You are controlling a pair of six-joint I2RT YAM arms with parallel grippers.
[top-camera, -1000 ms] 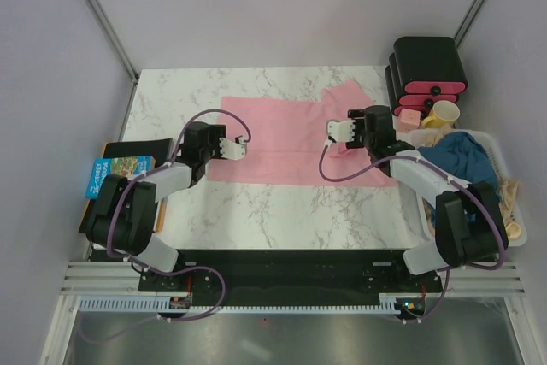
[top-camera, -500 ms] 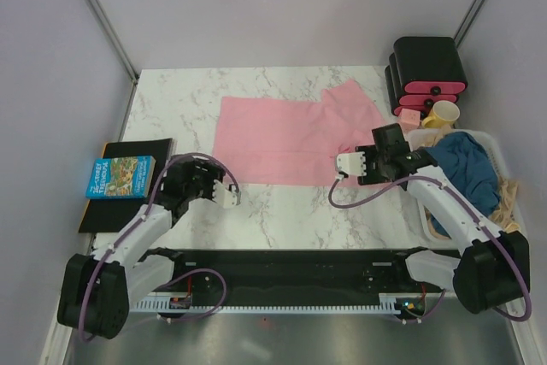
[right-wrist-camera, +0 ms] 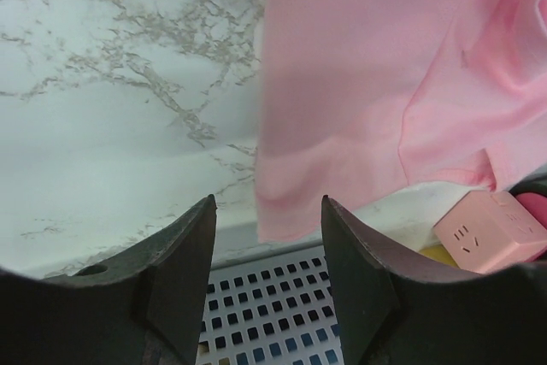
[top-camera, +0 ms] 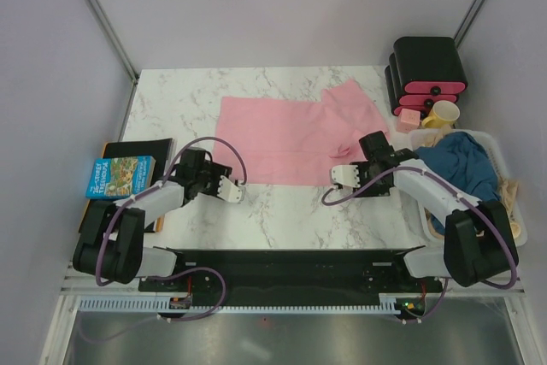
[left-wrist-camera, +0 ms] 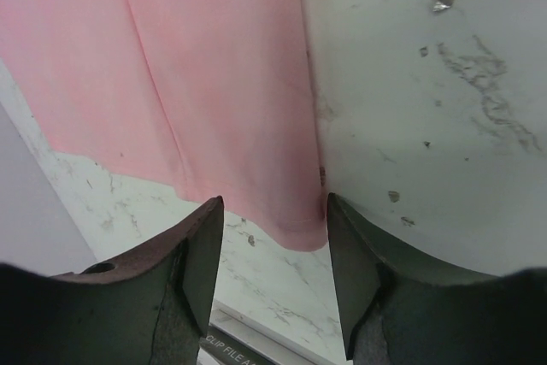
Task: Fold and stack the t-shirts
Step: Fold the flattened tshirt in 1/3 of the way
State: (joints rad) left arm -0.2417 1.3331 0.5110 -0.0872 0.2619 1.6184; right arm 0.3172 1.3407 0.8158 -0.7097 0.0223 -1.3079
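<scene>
The light pink t-shirt (top-camera: 282, 136) lies spread flat in the middle of the marble table, one sleeve pointing to the back right. The dark teal-blue t-shirt (top-camera: 461, 164) sits crumpled in the white basket (top-camera: 515, 230) on the right. My left gripper (top-camera: 229, 191) is open just off the pink shirt's near left corner; in the left wrist view that corner (left-wrist-camera: 295, 224) lies between the jaws of the gripper (left-wrist-camera: 273, 203), untouched. My right gripper (top-camera: 342, 175) is open at the near right corner, and the pink hem (right-wrist-camera: 291, 211) shows between the jaws of that gripper (right-wrist-camera: 267, 203).
A blue book (top-camera: 120, 175) rests on a black clip file (top-camera: 137, 148) at the left edge. Black boxes with pink fronts (top-camera: 427, 70), a yellow cup (top-camera: 443, 114) and a small pink cube (top-camera: 410, 117) stand at the back right. The basket's perforated wall (right-wrist-camera: 282, 297) is close under my right gripper.
Both grippers have pulled back from over the pink shirt towards its near edge and now sit at its two near corners. Their jaws have narrowed a little. The shirt has not moved.
</scene>
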